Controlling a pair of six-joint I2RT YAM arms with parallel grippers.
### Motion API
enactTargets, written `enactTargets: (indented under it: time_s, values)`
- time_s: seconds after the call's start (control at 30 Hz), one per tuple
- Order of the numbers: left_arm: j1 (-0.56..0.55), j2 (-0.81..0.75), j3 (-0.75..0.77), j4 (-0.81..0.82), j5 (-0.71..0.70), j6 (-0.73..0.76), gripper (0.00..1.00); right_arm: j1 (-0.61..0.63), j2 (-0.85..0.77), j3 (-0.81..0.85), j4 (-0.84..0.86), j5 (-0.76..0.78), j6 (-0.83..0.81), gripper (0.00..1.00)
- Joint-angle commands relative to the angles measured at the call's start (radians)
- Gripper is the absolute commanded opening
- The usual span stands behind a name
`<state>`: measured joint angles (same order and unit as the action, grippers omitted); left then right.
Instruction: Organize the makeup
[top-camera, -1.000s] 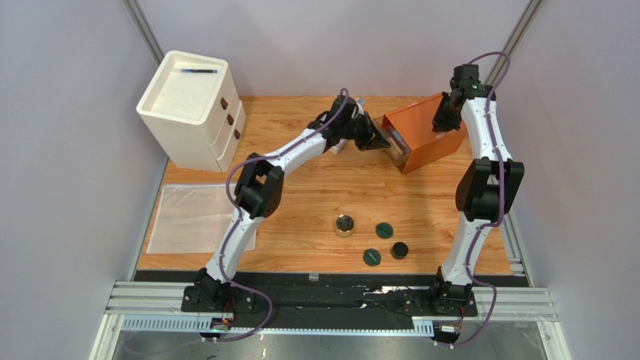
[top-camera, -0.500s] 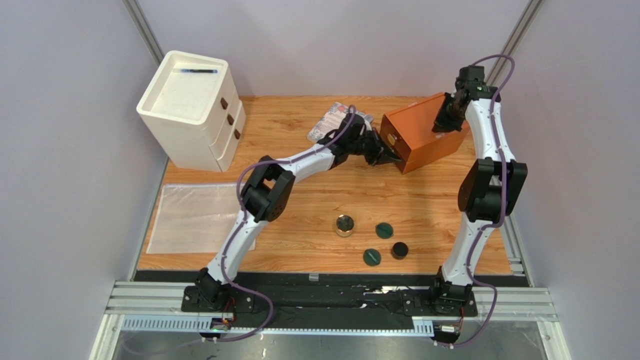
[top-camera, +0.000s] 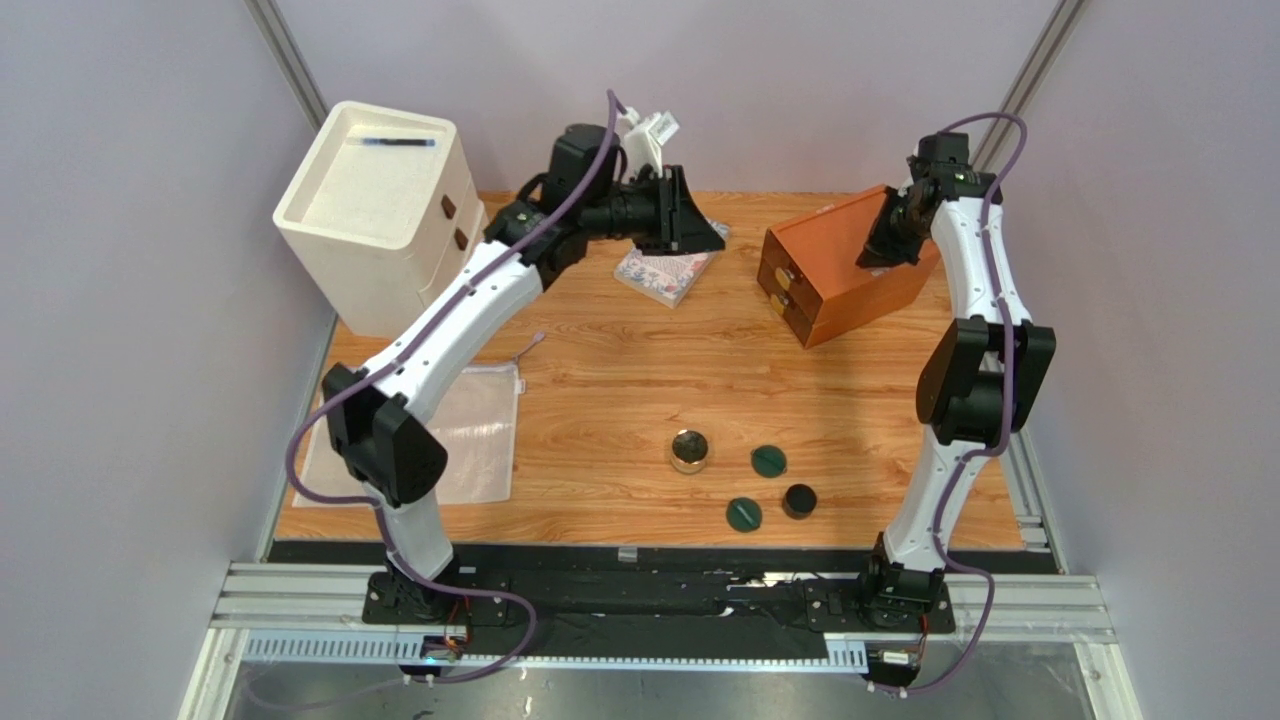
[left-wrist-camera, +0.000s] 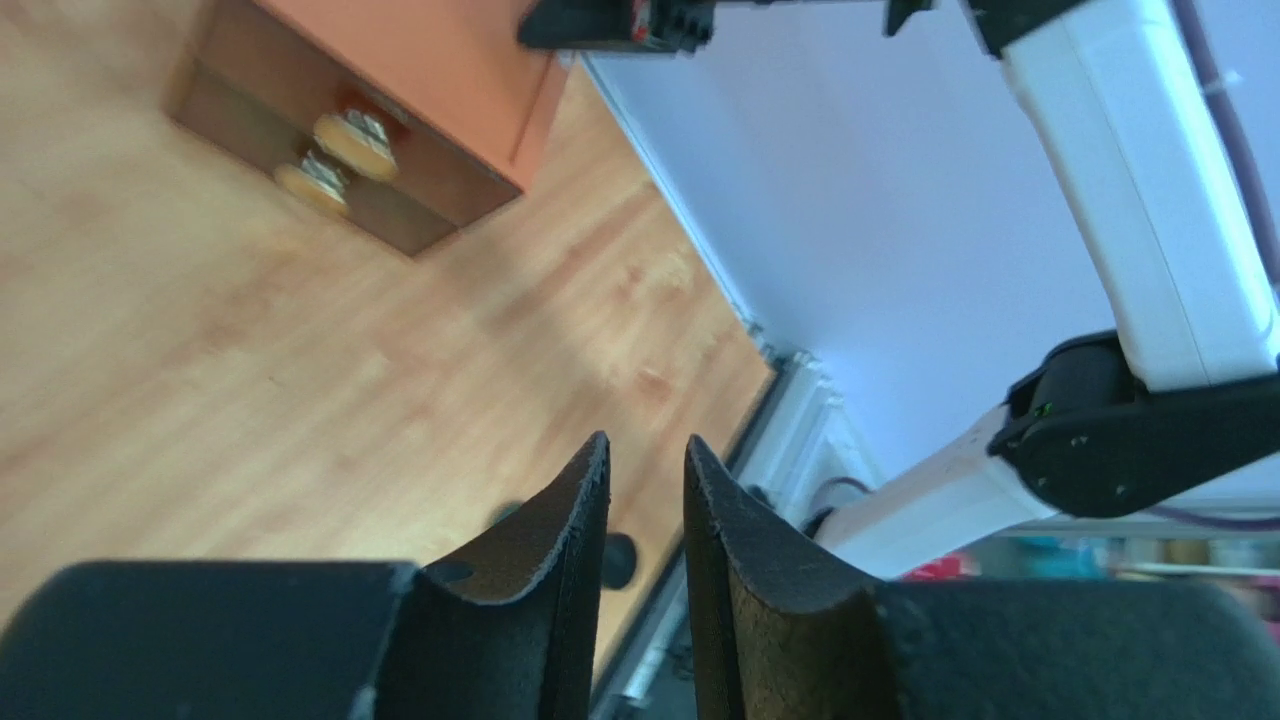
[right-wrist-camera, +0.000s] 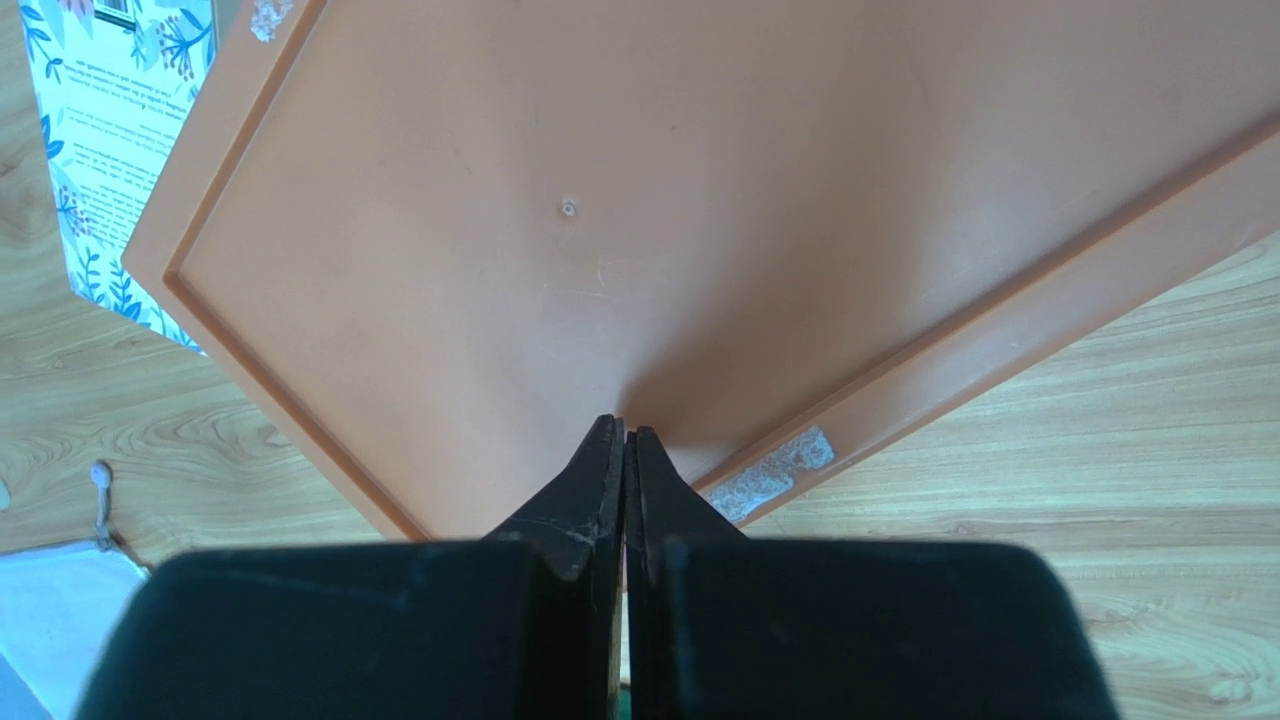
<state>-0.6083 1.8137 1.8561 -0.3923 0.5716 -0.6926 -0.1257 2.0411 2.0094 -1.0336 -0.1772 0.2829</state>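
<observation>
blocked: orange box (top-camera: 834, 285) right, white cabinet (top-camera: 376, 195) left | passable: table (top-camera: 631, 375) between them

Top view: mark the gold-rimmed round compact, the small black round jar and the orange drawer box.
Gold-rimmed round compact (top-camera: 690, 449): top view, centre of its face.
Small black round jar (top-camera: 798, 500): top view, middle of its cap.
Orange drawer box (top-camera: 824, 270): top view, bare top panel.

The box (top-camera: 827, 278) is orange and its drawers (top-camera: 368, 203) are orange too. The 2 discs (top-camera: 769, 461) are dark green and the jar (top-camera: 800, 500) is black.
</observation>
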Motion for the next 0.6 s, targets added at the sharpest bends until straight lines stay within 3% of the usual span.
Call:
enactTargets:
  time_s: [0.0, 0.13, 0.23, 0.4, 0.57]
  values:
    - [-0.007, -0.007, 0.164, -0.459, -0.154, 0.433, 0.33, 0.000, -0.068, 0.046, 0.001, -0.027, 0.005, 0.00]
    - [0.010, 0.088, 0.296, -0.638, -0.154, 0.583, 0.41, 0.003, -0.056, 0.106, -0.020, -0.012, -0.008, 0.00]
    - [0.018, 0.165, 0.327, -0.613, -0.084, 0.627, 0.41, 0.003, -0.050, 0.138, -0.031, 0.021, -0.053, 0.00]
    - [0.025, 0.324, 0.404, -0.527, 0.098, 0.481, 0.41, 0.000, -0.044, 0.166, -0.030, 0.042, -0.033, 0.00]
    - [0.024, 0.426, 0.390, -0.209, 0.269, 0.175, 0.43, 0.001, -0.009, 0.152, -0.005, 0.022, -0.024, 0.00]
